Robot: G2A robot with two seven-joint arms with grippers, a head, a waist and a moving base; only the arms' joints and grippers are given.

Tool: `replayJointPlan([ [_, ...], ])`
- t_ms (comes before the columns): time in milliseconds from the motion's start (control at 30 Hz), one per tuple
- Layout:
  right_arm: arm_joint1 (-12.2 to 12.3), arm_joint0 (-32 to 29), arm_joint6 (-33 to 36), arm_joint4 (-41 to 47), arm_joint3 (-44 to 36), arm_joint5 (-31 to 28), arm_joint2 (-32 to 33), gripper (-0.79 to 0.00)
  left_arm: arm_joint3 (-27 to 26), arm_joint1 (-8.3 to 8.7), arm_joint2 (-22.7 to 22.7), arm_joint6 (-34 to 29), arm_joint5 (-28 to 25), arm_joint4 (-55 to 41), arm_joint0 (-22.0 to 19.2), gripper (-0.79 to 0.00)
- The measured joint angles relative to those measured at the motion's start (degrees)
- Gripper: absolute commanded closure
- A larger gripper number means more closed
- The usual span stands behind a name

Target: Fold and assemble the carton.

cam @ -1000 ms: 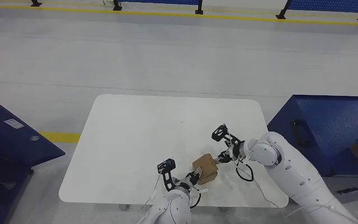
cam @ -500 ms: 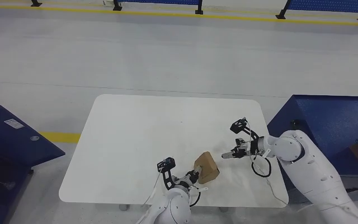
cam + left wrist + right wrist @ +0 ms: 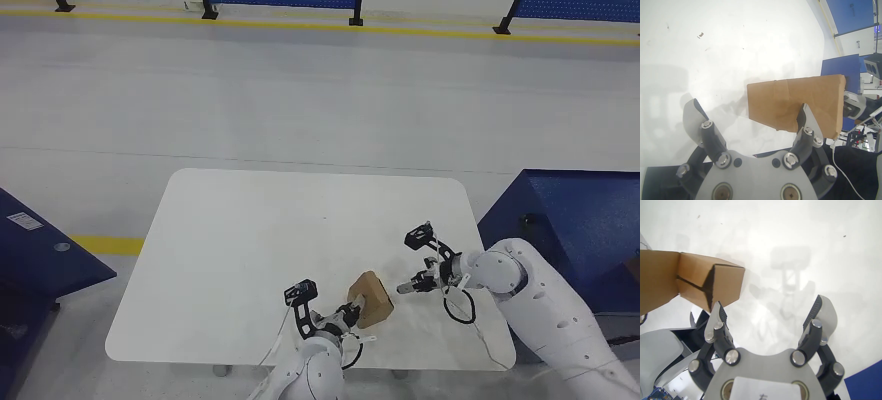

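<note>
Now, left gripper spread wide, one finger up against the brown carton, flaps folded in, sitting near the white surface's front edge; right gripper also spread, just beside it.

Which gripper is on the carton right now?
The left gripper: one finger overlaps the carton's side. The right gripper hangs open beside it, over the table.

White table, blue cabinet — yellow floor line
</note>
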Motion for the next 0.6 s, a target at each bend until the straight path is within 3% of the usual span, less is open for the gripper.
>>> replayJointPlan([
  [600, -3.9, 4.8, -1.5, 0.0, 4.2, -0.8, -7.9, -0.785, 3.2, -1.35, 1.4, -0.5, 0.2, 0.6, -1.6, -0.785],
])
